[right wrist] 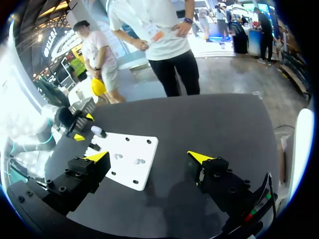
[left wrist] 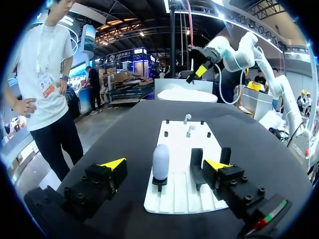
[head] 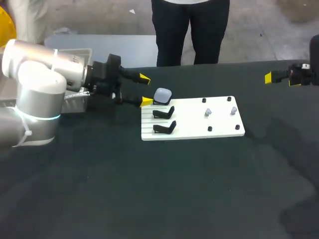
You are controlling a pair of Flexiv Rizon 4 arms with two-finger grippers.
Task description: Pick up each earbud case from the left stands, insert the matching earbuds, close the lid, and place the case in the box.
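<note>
One pale earbud case (head: 163,94) is sitting on the farthest of three black stands (head: 163,112) at the left end of a white board (head: 199,130), which is lying flat on the dark matte bench (head: 149,199). Two small earbuds (head: 208,112) are standing among black pegs on the board's right half. The left jaws are hanging level and released, spread wide, with the case just ahead of the gap and apart from both tips. The right jaws are also gaping, grasping nothing, over the bench's far right, well apart from the board. A ribbed grey box (head: 79,102) is sitting beside the left arm (head: 40,84).
</note>
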